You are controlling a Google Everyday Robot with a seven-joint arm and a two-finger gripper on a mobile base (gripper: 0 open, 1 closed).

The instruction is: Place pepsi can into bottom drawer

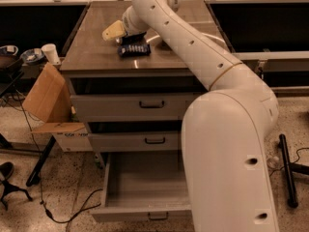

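Observation:
My gripper is over the back left of the brown cabinet top, just left of a flat dark snack packet lying there. My white arm reaches across the cabinet top from the right. The pepsi can shows only in part; it is just behind the packet. The bottom drawer is pulled out near the floor, and its plain grey inside holds nothing. The two shallower drawers above it, top and middle, are pushed in.
A folded cardboard box leans against the cabinet's left side. A white cup and bowls stand on a side table at the left. A cable runs over the floor. A black stand is at the right.

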